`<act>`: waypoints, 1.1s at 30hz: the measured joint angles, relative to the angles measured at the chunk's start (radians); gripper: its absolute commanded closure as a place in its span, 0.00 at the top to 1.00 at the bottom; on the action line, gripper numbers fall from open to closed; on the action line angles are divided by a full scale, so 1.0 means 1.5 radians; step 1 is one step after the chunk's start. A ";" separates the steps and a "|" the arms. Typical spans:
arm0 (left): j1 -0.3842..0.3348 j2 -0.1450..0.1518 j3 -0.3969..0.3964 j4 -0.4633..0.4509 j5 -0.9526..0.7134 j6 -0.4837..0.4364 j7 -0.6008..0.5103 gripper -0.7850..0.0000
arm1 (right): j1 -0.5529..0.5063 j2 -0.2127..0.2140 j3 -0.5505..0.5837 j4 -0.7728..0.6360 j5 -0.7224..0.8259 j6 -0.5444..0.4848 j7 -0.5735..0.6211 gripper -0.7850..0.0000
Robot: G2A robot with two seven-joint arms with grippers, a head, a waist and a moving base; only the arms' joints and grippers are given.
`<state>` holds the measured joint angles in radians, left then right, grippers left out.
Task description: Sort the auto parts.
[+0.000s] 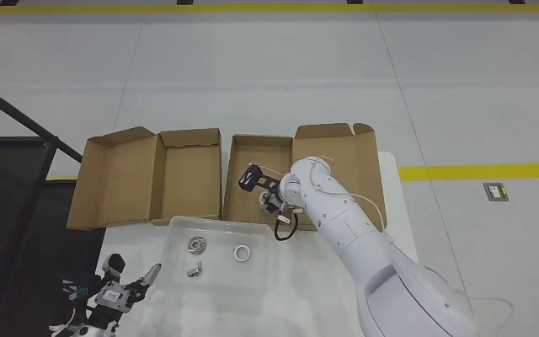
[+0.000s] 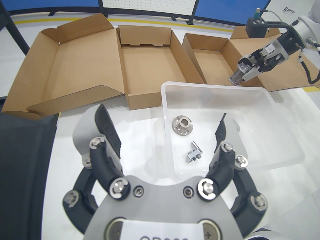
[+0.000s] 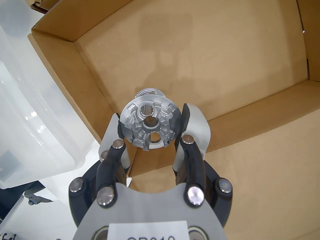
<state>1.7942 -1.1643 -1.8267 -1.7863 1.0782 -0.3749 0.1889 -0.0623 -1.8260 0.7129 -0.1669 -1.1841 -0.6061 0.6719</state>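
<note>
A: Metal on show: the right gripper (image 3: 152, 122) is clamped on a cast hub (image 3: 149, 128), pads (image 3: 185, 119) squeezing the toothed flange's rim. It hangs over the right cardboard box (image 3: 200, 63), close to its near wall.
B: Looks dense and rigid, that hub. No give, and I'd guess smooth sides that slide under rubber.
A: So the rim pinch suits it. A low set-down beats a drop, I reckon.
B: And the left gripper (image 2: 162, 118)?
A: Spread wide, holding nothing, at the clear tray's (image 2: 212, 87) near corner. Inside lie a flanged disc (image 2: 182, 125), a small bracket (image 2: 194, 152) and a white ring (image 1: 242, 253).
B: Bracket's the fiddly one: thin, probably best nipped across its block end.
</note>
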 measured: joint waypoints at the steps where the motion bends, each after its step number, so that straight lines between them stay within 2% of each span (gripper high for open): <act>1: 0.000 0.000 0.000 0.000 0.000 0.000 0.000 1.00 | 0.000 0.000 0.001 0.000 0.002 -0.001 0.003 0.67; 4: -0.001 -0.001 0.000 0.000 0.000 0.001 0.000 1.00 | 0.000 0.000 0.001 0.001 0.004 0.000 0.007 0.69; 6: -0.001 -0.001 0.000 0.000 -0.001 0.001 -0.001 1.00 | -0.001 0.000 0.002 0.001 0.005 -0.001 0.007 0.74; 13: -0.002 -0.002 0.001 0.000 0.000 0.004 -0.004 1.00 | -0.001 0.000 0.002 0.001 0.006 -0.003 0.007 0.68; 22: -0.003 -0.003 0.001 0.000 0.001 0.006 -0.004 1.00 | 0.002 0.002 0.001 -0.003 0.002 0.003 -0.005 0.72; 24: -0.002 -0.003 0.000 -0.001 0.000 0.006 -0.004 1.00 | 0.003 0.004 0.000 -0.010 -0.003 0.002 -0.025 0.71; 25: -0.002 -0.004 0.000 -0.001 0.000 0.006 -0.004 1.00 | 0.004 0.005 -0.002 -0.017 -0.009 -0.004 -0.048 0.65; 28: -0.001 -0.004 0.000 -0.002 0.000 0.008 -0.005 1.00 | 0.001 0.010 -0.015 -0.046 -0.044 -0.026 -0.126 0.56; 33: -0.003 -0.005 0.002 -0.002 0.003 0.010 -0.007 1.00 | -0.013 0.019 -0.040 -0.101 -0.115 -0.043 -0.224 0.54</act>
<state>1.7903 -1.1716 -1.8243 -1.7901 1.0829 -0.3604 0.1789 -0.0824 -1.7979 0.6528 -0.3189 -1.3562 -0.6698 0.3357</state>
